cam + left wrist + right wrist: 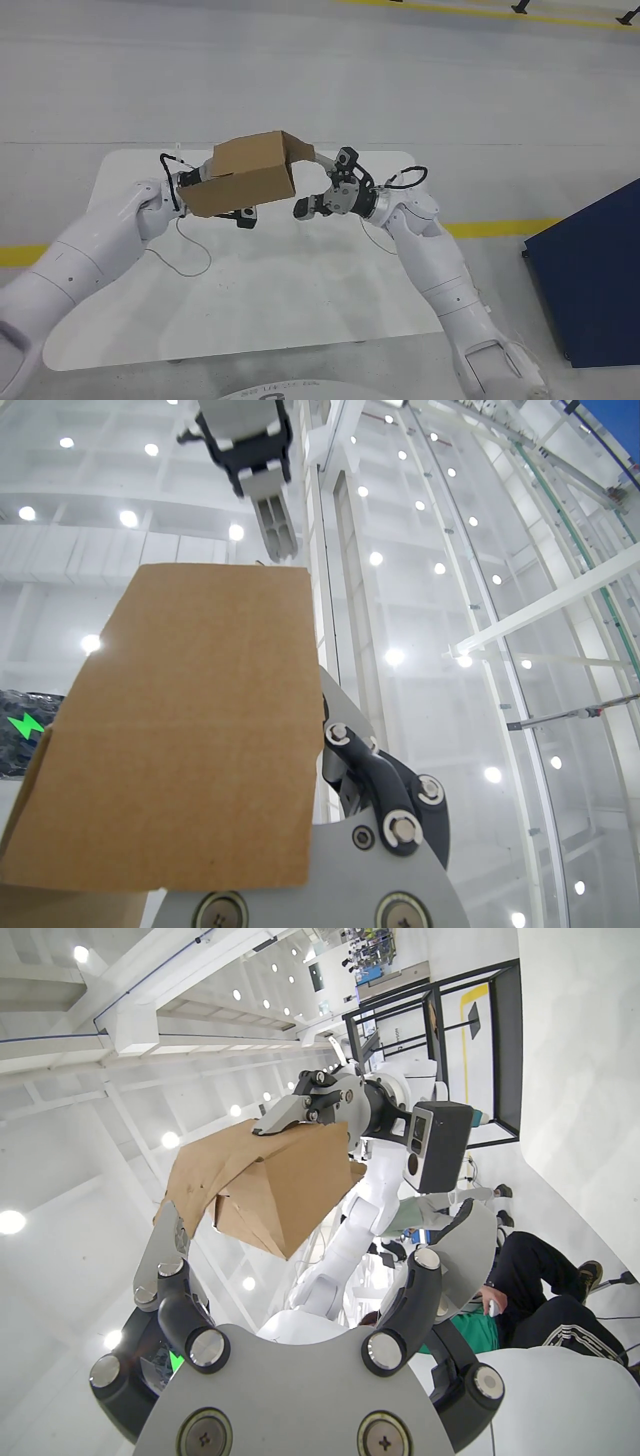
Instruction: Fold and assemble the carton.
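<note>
White table (300, 300) is nearest me. Up above it the brown carton (250, 170) hangs in mid-air, half popped open and well clear of the tabletop. The left gripper (272, 1130) has hold of it, jaws pinched on the edge of one panel. The right gripper (308, 186) sits just off the carton's other end with its jaws spread wide. One finger (167, 1228) is right by a loose flap, can't tell if it's actually touching. Farther back a yellow line (500, 228) runs across the grey floor.
</note>
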Controlling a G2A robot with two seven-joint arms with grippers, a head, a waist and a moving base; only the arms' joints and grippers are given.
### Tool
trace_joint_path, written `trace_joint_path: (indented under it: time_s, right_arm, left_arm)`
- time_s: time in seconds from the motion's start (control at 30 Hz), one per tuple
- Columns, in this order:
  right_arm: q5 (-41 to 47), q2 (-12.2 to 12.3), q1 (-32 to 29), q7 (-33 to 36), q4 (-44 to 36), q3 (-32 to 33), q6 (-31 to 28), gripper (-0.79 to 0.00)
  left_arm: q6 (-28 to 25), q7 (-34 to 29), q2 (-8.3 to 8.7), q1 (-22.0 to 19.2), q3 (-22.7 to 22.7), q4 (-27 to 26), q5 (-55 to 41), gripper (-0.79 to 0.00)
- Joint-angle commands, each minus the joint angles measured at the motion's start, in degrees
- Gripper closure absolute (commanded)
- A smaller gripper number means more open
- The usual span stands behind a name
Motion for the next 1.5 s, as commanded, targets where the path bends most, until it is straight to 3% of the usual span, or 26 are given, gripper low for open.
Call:
trace_joint_path:
  time_s: [0.0,0.63,1.13,1.47]
  right_arm:
    - [-1.07,-0.03,0.16,-0.04,-0.30,-0.79,-0.10,-0.785]
    - [-3.74,0.51,-0.38,3.11,-0.97,-1.68,-0.14,-0.785]
    - [4.38,1.24,-1.90,5.36,1.21,4.32,-0.28,-0.785]
    - [-2.46,1.47,-0.78,7.81,-0.85,0.24,1.72,-0.785]
  left_arm:
    - [0.12,2.10,0.02,0.56,-0.68,-0.28,-0.23,0.000]
    - [0.12,10.68,0.42,3.43,-6.33,-4.05,-4.15,0.000]
    - [0.12,14.74,0.38,4.90,-8.79,-6.30,-4.99,0.000]
    - [0.12,17.33,-0.03,5.37,-9.19,-6.39,-4.74,0.000]
